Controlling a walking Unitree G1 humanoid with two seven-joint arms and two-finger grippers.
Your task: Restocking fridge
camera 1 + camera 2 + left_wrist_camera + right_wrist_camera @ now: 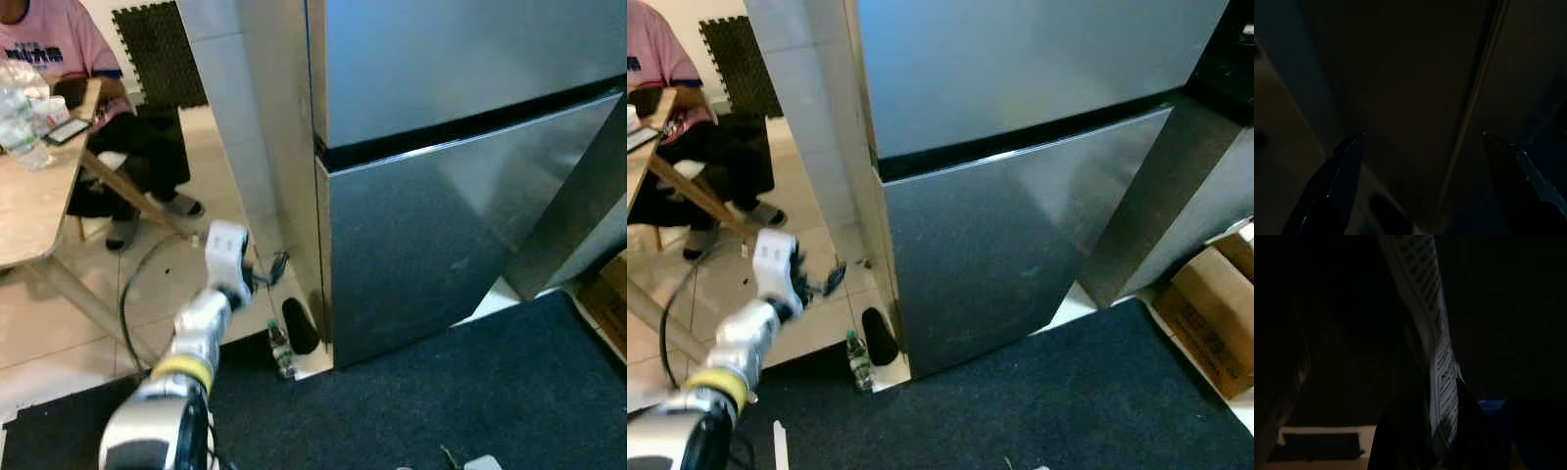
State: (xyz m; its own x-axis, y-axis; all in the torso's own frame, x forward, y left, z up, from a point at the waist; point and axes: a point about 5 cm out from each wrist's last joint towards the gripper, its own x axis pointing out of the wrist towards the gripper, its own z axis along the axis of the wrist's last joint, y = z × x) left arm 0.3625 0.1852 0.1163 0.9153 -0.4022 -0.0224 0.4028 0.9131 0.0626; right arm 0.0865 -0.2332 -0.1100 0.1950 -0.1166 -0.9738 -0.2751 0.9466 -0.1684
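A tall silver fridge [460, 147] stands shut, with an upper door and a lower door [1009, 245] split by a black gap. My left arm reaches forward toward the fridge's lower left edge. Its white wrist sits low, and the left gripper [267, 271] hangs just short of that edge, near the tiled pillar [245, 117]. In the dark left wrist view the two black fingertips [1354, 142] stand wide apart with nothing between them. The right wrist view is very dark; a white strip of printed label [1442, 382] runs close before that camera.
A small bottle [282, 351] stands on the floor by the fridge's left corner, beside a dark object [300, 327]. A person [88, 108] sits at a wooden table [34, 206] on the left. A cardboard box [1215, 304] sits right. Dark mat [441, 401] underfoot.
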